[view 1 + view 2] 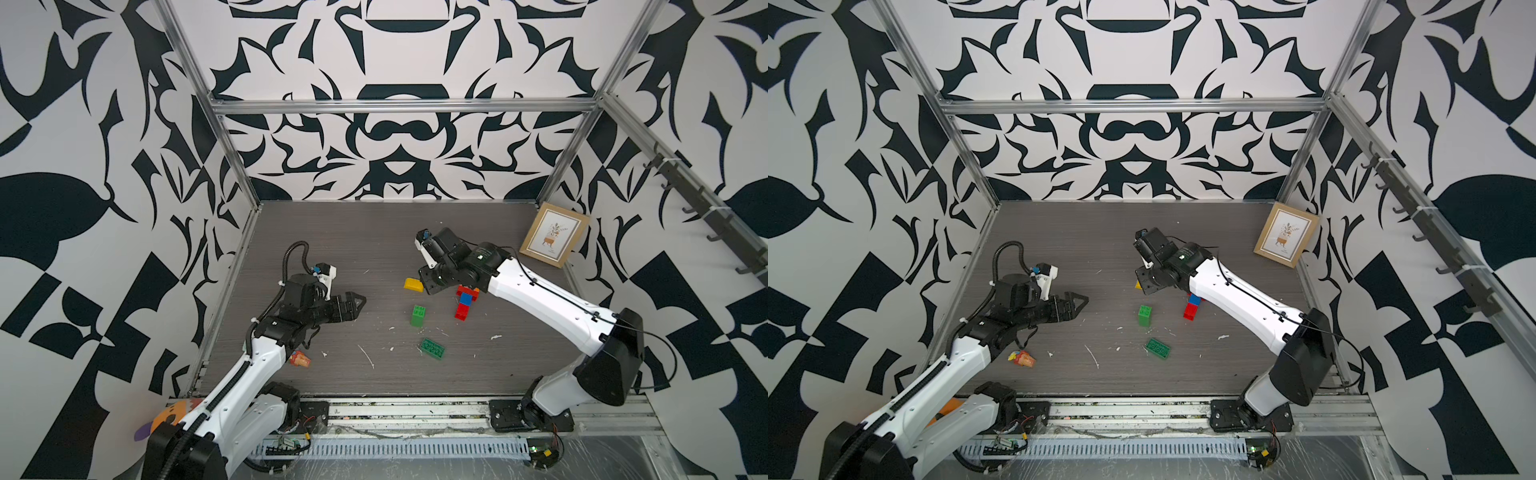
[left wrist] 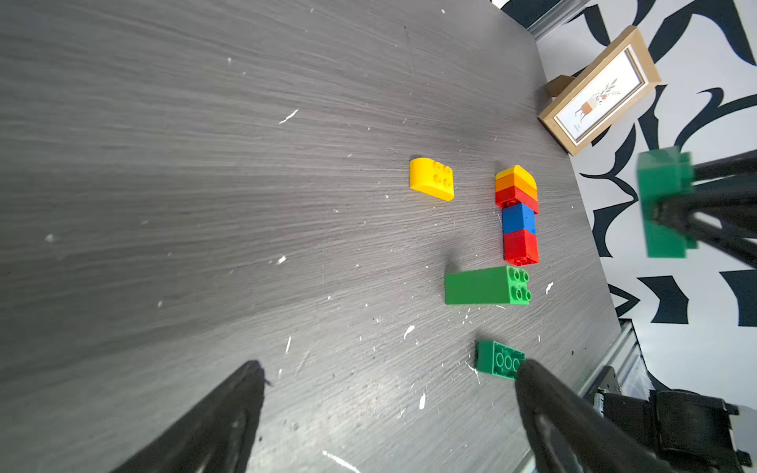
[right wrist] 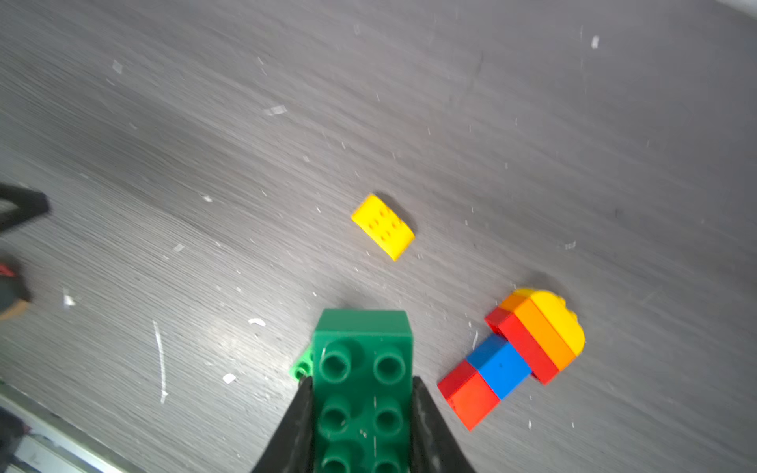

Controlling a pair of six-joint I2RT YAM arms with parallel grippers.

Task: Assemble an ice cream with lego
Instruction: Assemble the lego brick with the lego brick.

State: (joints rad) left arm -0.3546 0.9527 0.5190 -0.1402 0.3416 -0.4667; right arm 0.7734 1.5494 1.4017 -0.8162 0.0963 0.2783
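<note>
Dark-green brick (image 3: pixel 362 327) is clamped in my right pincer (image 3: pixel 362 383). The jaws grip across its short width, its studs face the wrist camera, and its long axis is in line with the fingers. It looks lifted clear of the worktop (image 1: pixel 332 232). My left pincer (image 1: pixel 358 305) is spread wide and empty, hovering toward the left edge, well apart from every brick.

Key relation: the part-built stack (image 3: pixel 512 360) (red, blue, red, orange, yellow dome on the end) lies on its side just on the right-edge side of my right pincer. Its long axis runs roughly from near edge to far edge, dome end toward the far edge. The right arm is clearly the nearer one; its forearm hangs over the stack in both top views.

The loose yellow dome (image 1: pixel 413 284) sits just on the left-edge side of the same pincer. The light-green brick (image 1: pixel 418 316) sits closer to the near edge, and the second dark-green brick (image 1: pixel 432 348) lies flat closer still.

No containers in view.

My guess for the next move: take the held brick to the stack. The stack is lying down, so I'd need to line up the axes first.
</note>
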